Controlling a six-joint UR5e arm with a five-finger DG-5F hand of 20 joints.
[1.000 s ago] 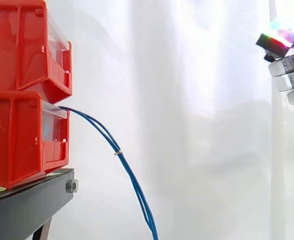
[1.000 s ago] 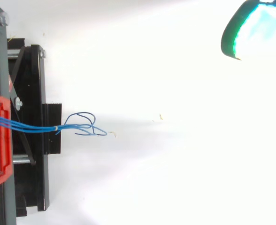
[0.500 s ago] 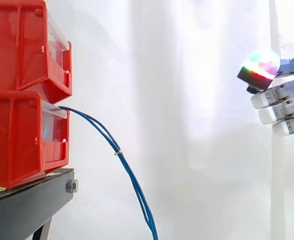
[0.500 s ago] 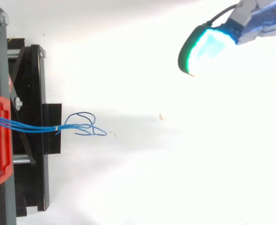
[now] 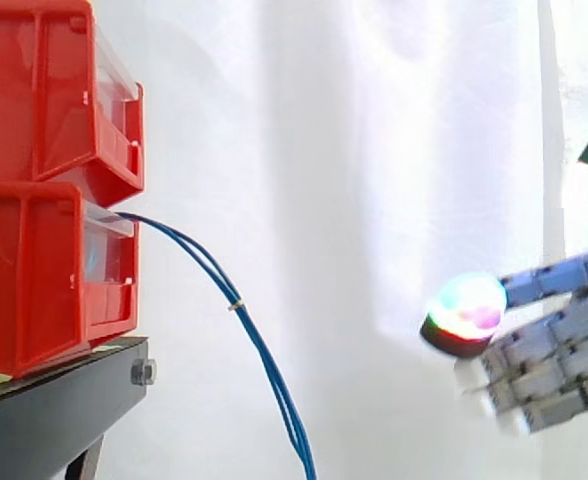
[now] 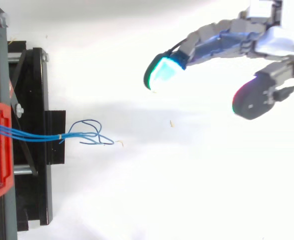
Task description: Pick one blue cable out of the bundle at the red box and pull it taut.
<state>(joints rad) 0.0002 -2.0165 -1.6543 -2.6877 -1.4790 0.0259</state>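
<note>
Several thin blue cables, one bundle: they leave the lower red box, well apart from my hand and ahead of my fingertips, and droop past the edge of the black stand. A pale tie binds them partway down. Handling, by my judgement: light, limp, smooth-coated, apt to slip or drag neighbours along. Best hold: one strand beyond the tie, among the splayed loose ends, pinched firmly. Hand: spread wide, holding nothing.

We see red bins on a black stand, blue cables, a white curtain, and a grey hand with cyan-green fingertips.
</note>
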